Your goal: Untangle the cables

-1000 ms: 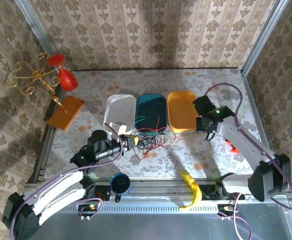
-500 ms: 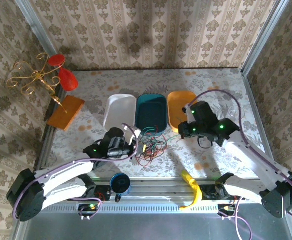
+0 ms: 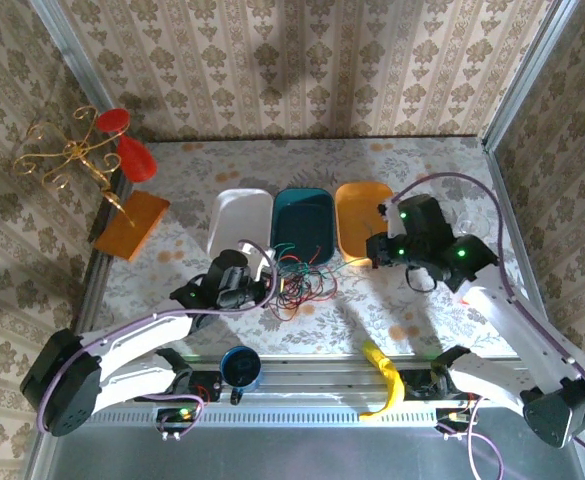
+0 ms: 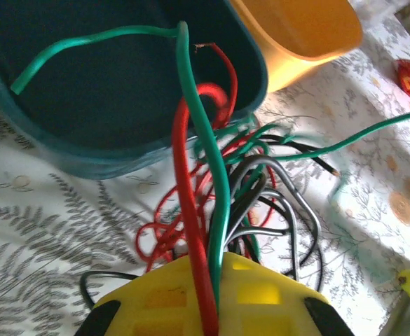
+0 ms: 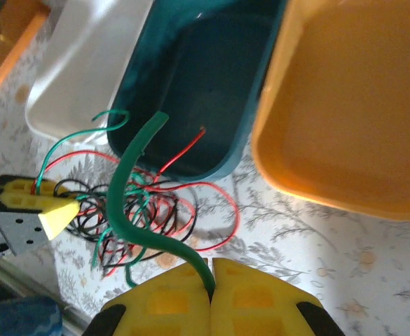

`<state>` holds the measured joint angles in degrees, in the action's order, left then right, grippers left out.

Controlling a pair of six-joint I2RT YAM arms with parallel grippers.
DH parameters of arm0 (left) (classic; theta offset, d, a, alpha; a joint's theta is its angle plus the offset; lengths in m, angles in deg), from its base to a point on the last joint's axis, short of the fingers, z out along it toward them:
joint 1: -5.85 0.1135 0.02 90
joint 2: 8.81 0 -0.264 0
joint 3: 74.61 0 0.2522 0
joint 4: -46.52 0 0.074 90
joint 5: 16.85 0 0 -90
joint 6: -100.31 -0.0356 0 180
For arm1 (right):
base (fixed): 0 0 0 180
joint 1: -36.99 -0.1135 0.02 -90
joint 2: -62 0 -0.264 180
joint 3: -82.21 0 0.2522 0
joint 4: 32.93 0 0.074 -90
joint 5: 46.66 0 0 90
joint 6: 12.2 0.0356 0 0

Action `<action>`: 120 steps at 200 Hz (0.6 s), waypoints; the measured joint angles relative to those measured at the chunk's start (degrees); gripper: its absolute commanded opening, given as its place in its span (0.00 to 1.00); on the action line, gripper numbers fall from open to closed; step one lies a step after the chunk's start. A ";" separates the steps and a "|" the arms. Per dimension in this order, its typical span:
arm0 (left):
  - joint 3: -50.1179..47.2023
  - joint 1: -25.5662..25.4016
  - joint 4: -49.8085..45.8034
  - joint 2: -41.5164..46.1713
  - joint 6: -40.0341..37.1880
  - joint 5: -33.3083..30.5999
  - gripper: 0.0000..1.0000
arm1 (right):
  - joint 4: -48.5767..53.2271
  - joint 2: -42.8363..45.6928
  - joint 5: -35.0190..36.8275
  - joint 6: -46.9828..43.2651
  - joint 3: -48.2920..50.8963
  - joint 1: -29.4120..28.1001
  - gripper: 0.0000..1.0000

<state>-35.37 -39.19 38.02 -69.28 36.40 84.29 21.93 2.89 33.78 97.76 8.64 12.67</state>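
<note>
Top external view puts the knot of cables [image 3: 300,283] on the table [image 3: 422,170] just in front of the teal tub [image 3: 276,225], between my two arms. My left gripper [image 3: 270,284] sits right at the knot's left edge. On the left wrist view its jaws are pressed together on a red cable [image 4: 187,210] and a green one beside it, both running straight away from the pads toward the tub. My right gripper [image 3: 377,250] hangs apart to the right, near the orange tub [image 3: 364,215], pinching a single green cable [image 5: 124,189] whose visible length curls left from the pads to a free tip. So the knot lies left of the right jaws and hard by the left ones, and the line between the grips runs across the table. I judge any separating pull must follow that line. Whether both grips share one green cable, I cannot tell.
</note>
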 measured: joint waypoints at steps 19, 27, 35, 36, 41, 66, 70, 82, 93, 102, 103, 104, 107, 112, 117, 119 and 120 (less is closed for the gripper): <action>-0.90 0.13 -0.02 1.55 0.26 -0.98 0.00 | 1.90 1.31 -0.39 -0.28 -1.25 3.06 0.00; -1.20 0.13 -0.02 2.10 0.33 -1.18 0.00 | 2.23 1.77 -0.76 -0.26 -1.42 4.17 0.00; -1.46 0.13 -0.02 2.45 0.48 -1.40 0.00 | 2.64 2.16 -1.40 -0.13 -1.55 5.25 0.00; -1.46 0.13 -0.02 2.47 0.48 -1.40 0.00 | 2.71 2.25 -1.51 -0.07 -1.55 5.49 0.00; -1.55 0.13 -0.09 2.60 0.52 -1.51 0.00 | 2.80 2.45 -1.90 0.00 -1.55 6.14 0.00; -1.64 0.07 -0.02 2.60 0.55 -1.55 0.00 | 2.86 2.91 -4.26 2.38 -1.66 10.62 0.00; -1.64 0.00 0.04 2.60 0.52 -1.53 0.00 | 2.89 2.78 -4.44 2.60 -1.66 10.86 0.00; -1.64 -0.55 0.07 2.56 0.46 -1.62 0.00 | 3.08 2.21 -4.63 2.95 -1.81 10.62 0.00; -1.62 -1.49 0.04 2.16 0.17 -1.99 0.00 | 3.23 1.07 -4.22 2.97 -2.14 8.92 0.00; -1.62 -2.25 0.04 1.44 -0.20 -2.03 0.00 | 3.34 -0.09 -3.48 2.89 -2.19 6.47 0.00; -1.62 -2.29 0.04 1.38 -0.22 -2.03 0.00 | 3.37 -0.20 -3.48 2.91 -2.19 6.21 0.00; -1.62 -2.36 0.04 1.22 -0.26 -2.03 0.00 | 3.37 -0.46 -3.23 2.89 -2.19 5.70 0.00; -1.62 -2.58 0.02 0.98 -0.35 -1.99 0.00 | 3.50 -0.85 -2.71 2.89 -2.19 4.72 0.00; -1.62 -2.89 0.02 0.46 -0.42 -1.97 0.00 | 3.74 -1.73 -2.25 2.73 -2.19 2.91 0.00; -1.62 -3.04 0.04 -0.02 -0.44 -1.97 0.00 | 3.93 -2.64 -1.66 2.69 -2.19 1.33 0.00; -1.62 -3.10 0.04 -0.17 -0.44 -1.92 0.00 | 4.15 -3.04 -1.38 2.69 -2.21 0.59 0.00; -1.62 -3.13 0.07 -0.24 -0.44 -1.92 0.00 | 4.22 -3.17 -1.31 2.71 -2.21 0.39 0.00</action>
<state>-36.99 -42.31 38.08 -69.52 35.96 82.36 26.15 -0.28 32.47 100.47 6.43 13.06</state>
